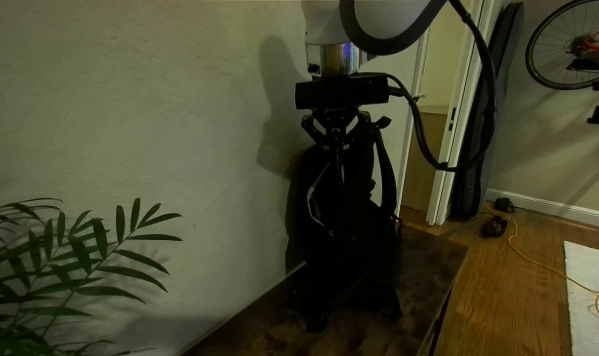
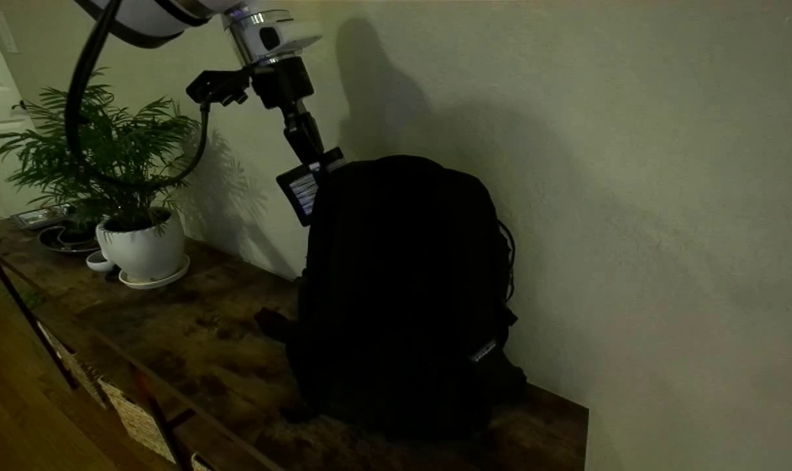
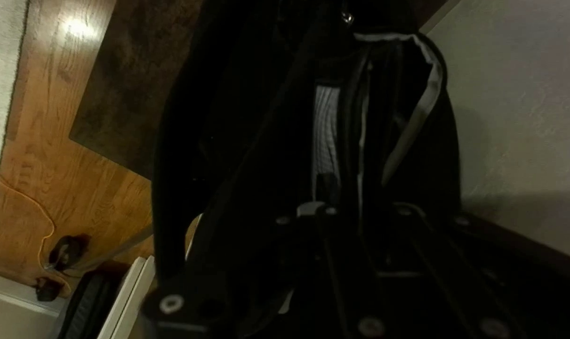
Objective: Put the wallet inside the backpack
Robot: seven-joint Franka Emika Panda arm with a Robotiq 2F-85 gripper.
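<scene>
Pincer [image 2: 314, 156] is clamped on the wallet [image 2: 299, 190] — dark, pale printed panel showing — and holds it tilted at the top left of the backpack [image 2: 402, 294], as I see it in an exterior view. Backpack stands upright on the table [image 2: 199, 333], near the wall [image 2: 637, 196]. Its edge hides part of the wallet; can't tell from here if any of it is inside. Wrist view shows a pale-edged opening [image 3: 426, 104] just right of the wallet. Potted plant [image 2: 144, 245] far left on the table.

Every view shows the backpack [image 2: 402, 294], the wrist's looking down, nearest.
</scene>
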